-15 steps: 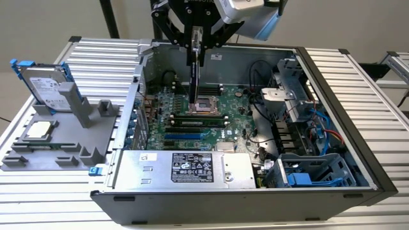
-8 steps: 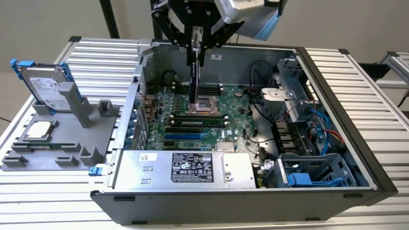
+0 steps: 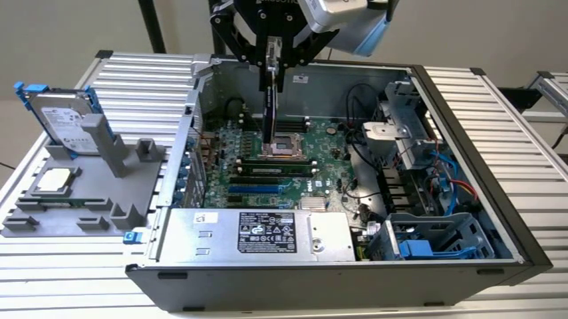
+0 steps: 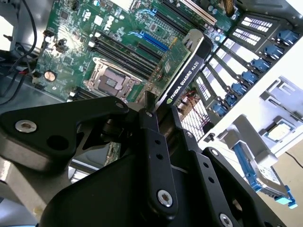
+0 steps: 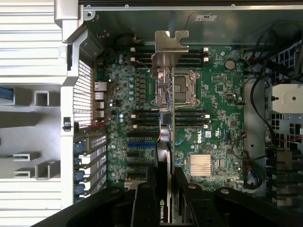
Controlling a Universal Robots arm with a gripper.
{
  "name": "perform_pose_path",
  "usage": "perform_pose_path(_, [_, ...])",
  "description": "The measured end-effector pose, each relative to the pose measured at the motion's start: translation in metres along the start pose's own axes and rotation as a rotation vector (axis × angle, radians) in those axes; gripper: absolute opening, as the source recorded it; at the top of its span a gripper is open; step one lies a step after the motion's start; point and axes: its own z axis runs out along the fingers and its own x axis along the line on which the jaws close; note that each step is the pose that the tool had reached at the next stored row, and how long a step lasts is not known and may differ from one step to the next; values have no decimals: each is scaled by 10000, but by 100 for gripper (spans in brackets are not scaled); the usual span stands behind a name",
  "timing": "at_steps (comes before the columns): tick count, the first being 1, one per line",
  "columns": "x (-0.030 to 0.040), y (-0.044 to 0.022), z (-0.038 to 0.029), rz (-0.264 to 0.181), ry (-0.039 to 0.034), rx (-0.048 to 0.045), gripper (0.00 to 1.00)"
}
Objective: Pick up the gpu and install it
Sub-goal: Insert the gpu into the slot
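Black pincer (image 3: 273,65): clamped shut on the gpu (image 3: 269,109), card held on edge.
Gpu position: above the motherboard (image 3: 342,159), inside the open computer case (image 3: 310,289).

A robotics test bench in a lab or workshop is suggested. An opened computer case (image 3: 310,289) is laid on a ribbed aluminium table (image 3: 506,119), its motherboard (image 3: 328,166) exposed. A hard drive (image 3: 62,123) and a processor (image 3: 55,179) are parked in a grey fixture (image 3: 114,153) beside it. The gpu (image 3: 269,113) is gripped by a robot gripper (image 3: 277,63) before a bare wall (image 3: 53,33).
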Motion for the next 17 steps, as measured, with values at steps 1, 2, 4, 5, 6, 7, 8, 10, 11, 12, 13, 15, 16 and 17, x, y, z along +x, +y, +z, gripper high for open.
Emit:
perform_pose_path(1, [0, 0, 0, -2, 0, 0, 0])
perform_pose_path(2, [0, 0, 0, -2, 0, 0, 0])
perform_pose_path(4, [0, 0, 0, -2, 0, 0, 0])
perform_pose_path(5, [0, 0, 0, -3, 0, 0, 0])
perform_pose_path(6, [0, 0, 0, -3, 0, 0, 0])
perform_pose_path(7, [0, 0, 0, -3, 0, 0, 0])
perform_pose_path(8, [0, 0, 0, -3, 0, 0, 0])
perform_pose_path(10, [0, 0, 0, -4, 0, 0, 0])
perform_pose_path(11, [-2, 0, 0, -5, 1, 0, 0])
perform_pose_path(12, [-11, 0, -1, -6, 3, 2, 0])
perform_pose_path(13, [-23, 1, -1, -5, 4, 2, 0])
perform_pose_path(15, [-56, 1, 0, -4, 8, 0, 0])
perform_pose_path(16, [-74, 2, 0, -3, 11, 1, 0])
perform_pose_path(17, [-93, 2, 0, -3, 14, 0, 0])
